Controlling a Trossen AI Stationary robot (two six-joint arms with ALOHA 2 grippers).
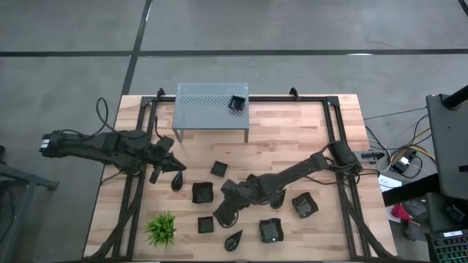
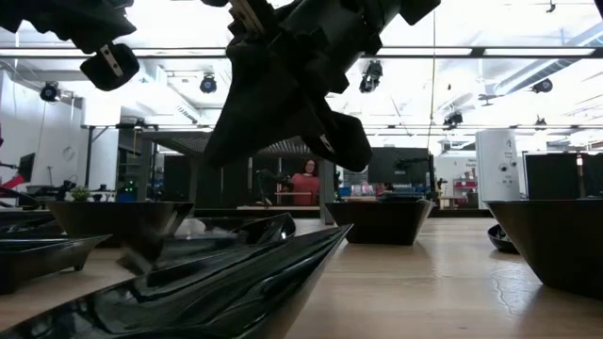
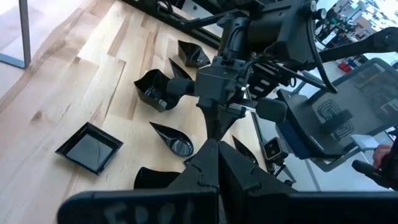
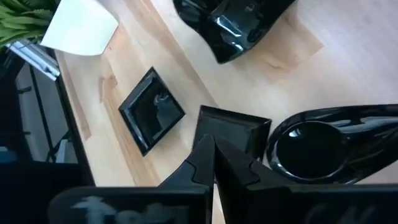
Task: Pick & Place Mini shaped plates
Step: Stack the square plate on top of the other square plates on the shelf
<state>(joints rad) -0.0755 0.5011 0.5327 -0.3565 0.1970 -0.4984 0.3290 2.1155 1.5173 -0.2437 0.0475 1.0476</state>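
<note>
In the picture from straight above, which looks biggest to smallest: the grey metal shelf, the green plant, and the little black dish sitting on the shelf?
In the high view:
1. The grey perforated shelf, by far the largest.
2. The spiky green plant, clearly smaller.
3. The small black square dish on the shelf's right end, smallest.

The dish sits higher, nearer the camera, yet looks smallest.

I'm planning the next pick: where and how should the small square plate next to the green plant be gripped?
Take the square plate by one raised rim wall, coming straight down, one jaw inside the well, one outside. It lies flat and shallow, so a sideways approach likely finds little to pinch. The right gripper is nearest.
</note>
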